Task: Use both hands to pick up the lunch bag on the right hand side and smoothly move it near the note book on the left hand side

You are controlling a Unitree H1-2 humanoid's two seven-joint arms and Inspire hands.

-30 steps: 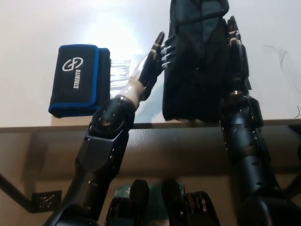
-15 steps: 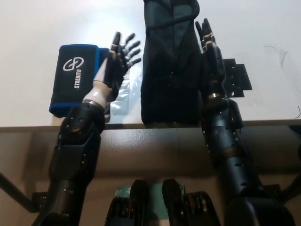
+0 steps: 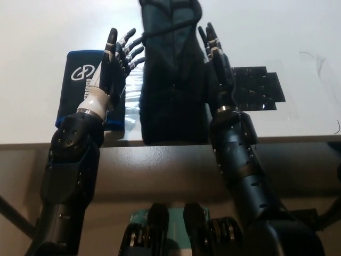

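1. There is only one view, the head view; no second view shares the scene with it.
2. The camera sits on the robot's head and looks steeply down and forward over the robot's own arms.
3. The white bench point(image 3: 48, 26) fills the upper half of the picture; its near edge runs across the middle.
4. The camera is near: both forearms look large, and the dark lunch bag point(image 3: 173, 80) is cut off by the top edge.
5. Below the bench edge the view reaches the shaded space under it.
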